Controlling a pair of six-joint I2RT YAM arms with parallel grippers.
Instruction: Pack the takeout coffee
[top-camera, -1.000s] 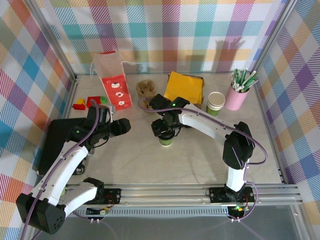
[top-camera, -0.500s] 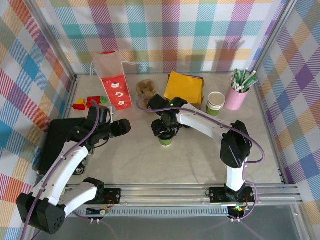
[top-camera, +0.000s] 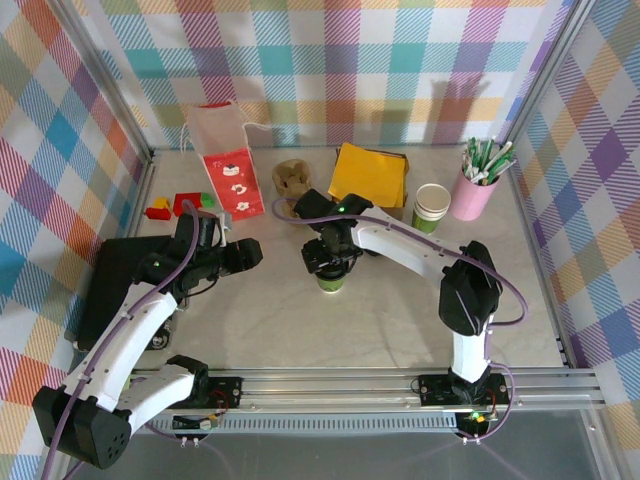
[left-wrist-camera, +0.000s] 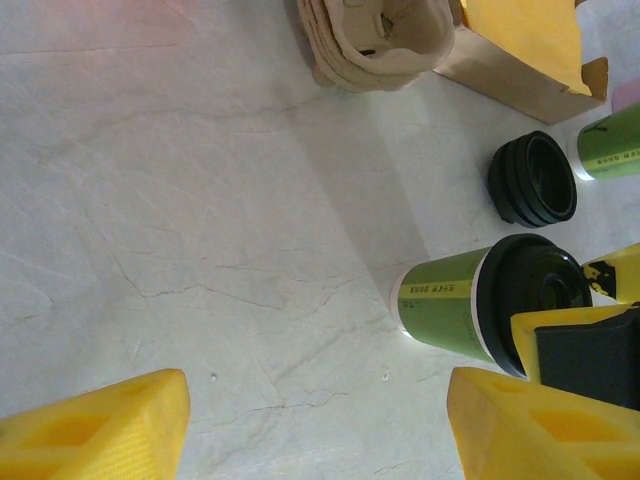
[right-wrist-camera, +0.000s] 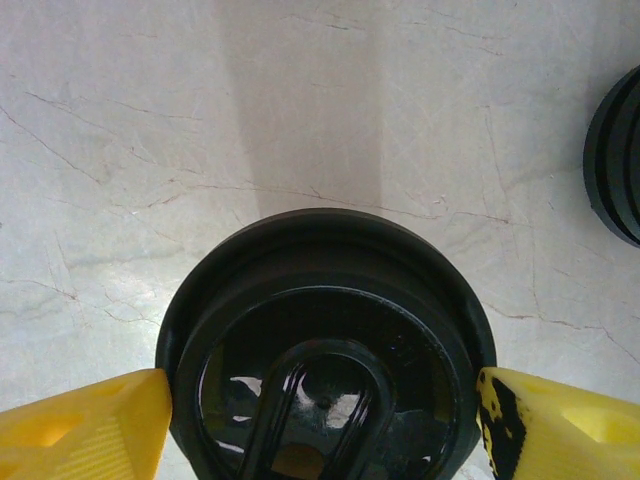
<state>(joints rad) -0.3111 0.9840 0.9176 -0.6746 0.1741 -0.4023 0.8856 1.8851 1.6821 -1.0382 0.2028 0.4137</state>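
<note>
At the near edge: left arm (top-camera: 130, 330), angled up from its base toward mid-table. The left gripper (top-camera: 248, 254) is tilted downward, its fingers spread wide with nothing between them (bare table (left-wrist-camera: 200, 200) beneath). Farther in: right arm (top-camera: 420, 250), bent leftward with the wrist pointing down. The right gripper (right-wrist-camera: 322, 400) is open, its fingers on both sides of the black lid (right-wrist-camera: 320, 290). The takeout coffee (top-camera: 331, 283) stands upright at mid-table, directly under that gripper and apart from the left one.

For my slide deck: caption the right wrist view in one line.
The right gripper has the black round plastic lid between open yellow fingers, pale marbled tabletop beneath.
</note>
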